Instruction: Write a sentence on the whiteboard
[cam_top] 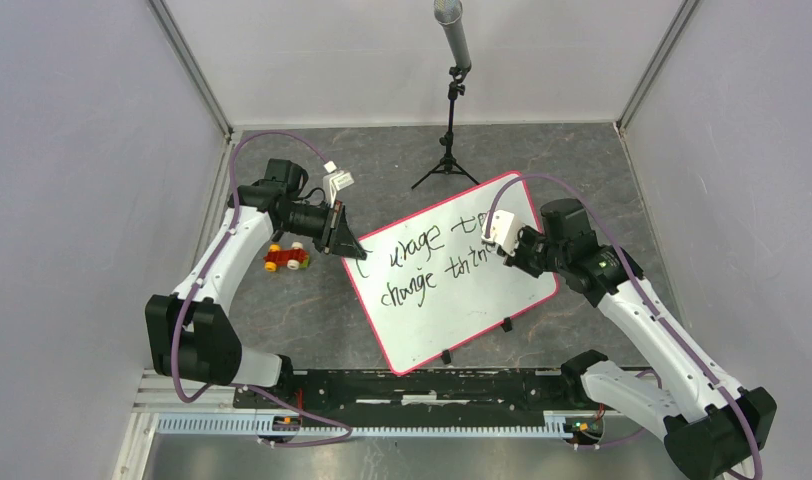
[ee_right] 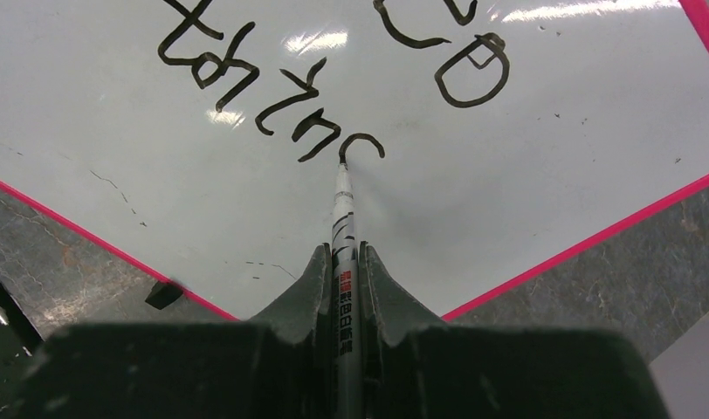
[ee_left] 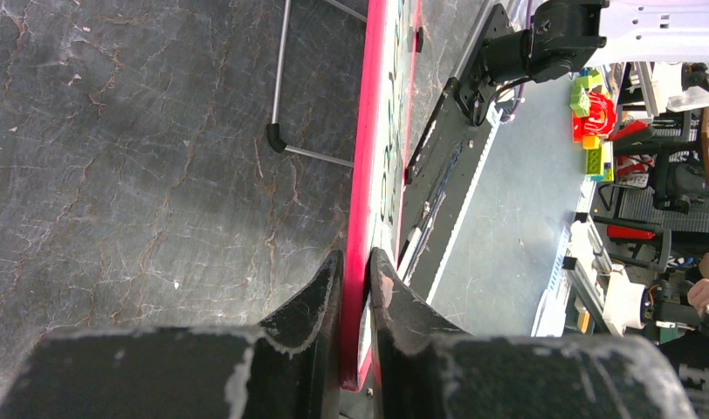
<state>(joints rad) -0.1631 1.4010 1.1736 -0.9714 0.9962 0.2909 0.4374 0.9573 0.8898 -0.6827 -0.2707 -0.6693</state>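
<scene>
White whiteboard (cam_top: 472, 300) with pink-red rim, black sentence (cam_top: 432, 256); dark grey veined worktop (cam_top: 302, 320); red, yellow and white toy car (cam_top: 287, 259)

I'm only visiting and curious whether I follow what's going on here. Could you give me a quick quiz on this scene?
1. True or false: the left gripper is clamped on the whiteboard by its rim.
2. What does the right gripper hold? A) a sponge B) a marker C) a cup
3. Which small toy lies left of the whiteboard in the top view?

Key: 1 true; 2 B; 3 the toy car.
</scene>
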